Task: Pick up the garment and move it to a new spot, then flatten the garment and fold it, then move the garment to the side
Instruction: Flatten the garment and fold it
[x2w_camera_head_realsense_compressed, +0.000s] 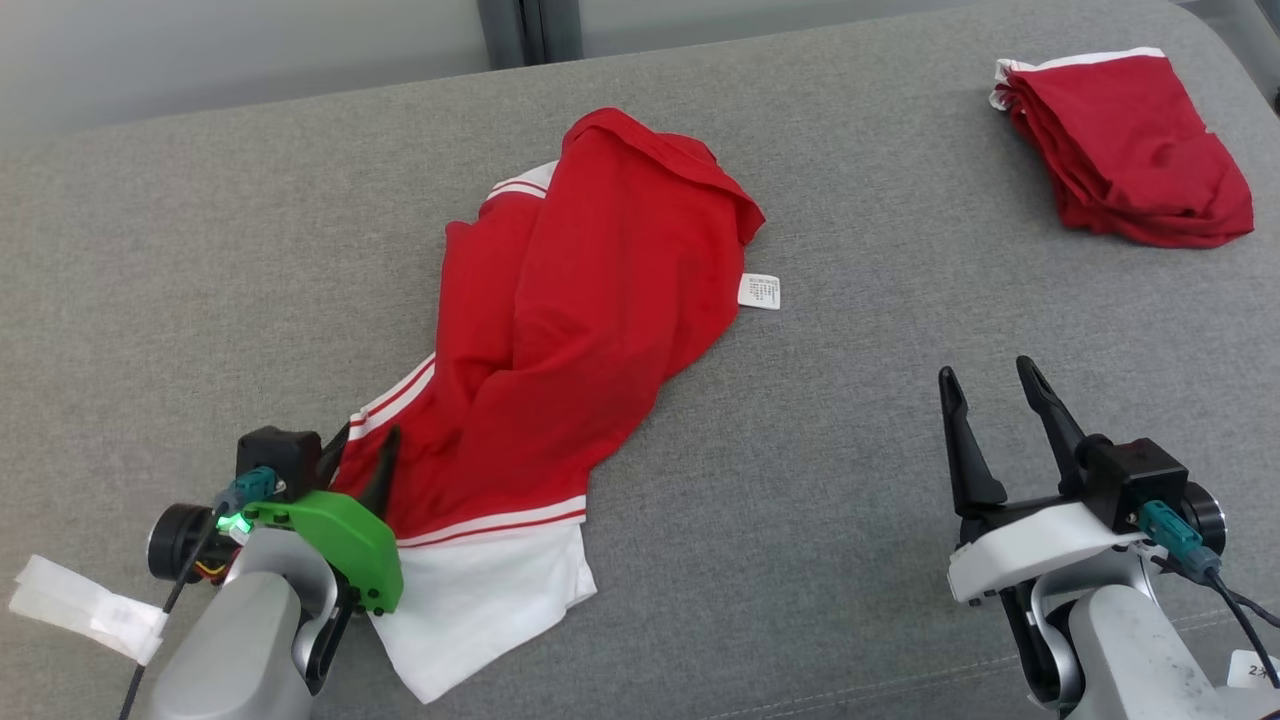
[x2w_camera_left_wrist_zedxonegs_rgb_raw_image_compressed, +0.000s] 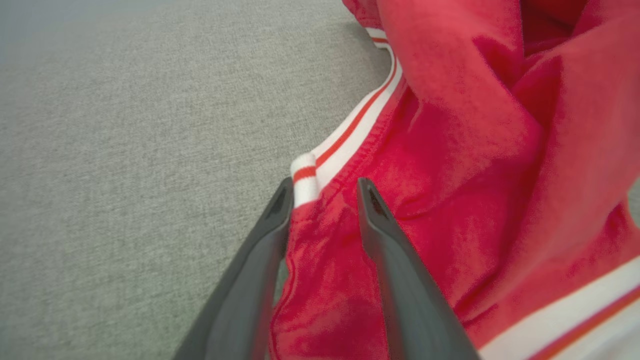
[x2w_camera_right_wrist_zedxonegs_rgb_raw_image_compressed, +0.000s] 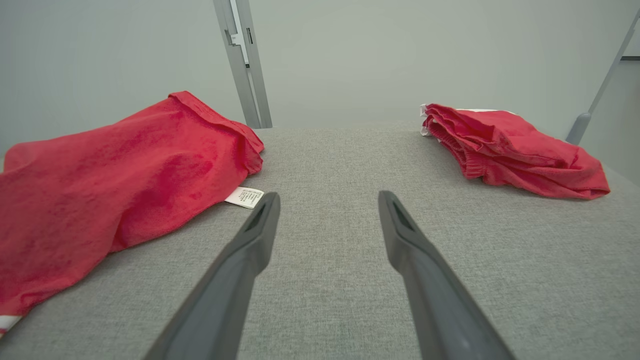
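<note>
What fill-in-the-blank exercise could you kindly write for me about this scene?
1. The crumpled garment on the grey surface is mostly ____ with white trim.
2. The left gripper has the garment's striped edge ____ its two fingers.
3. The right gripper stands with jaws ____, holding nothing.
4. A folded garment lies at the far ____ of that surface.
Missing words: red; between; open; right.
</note>
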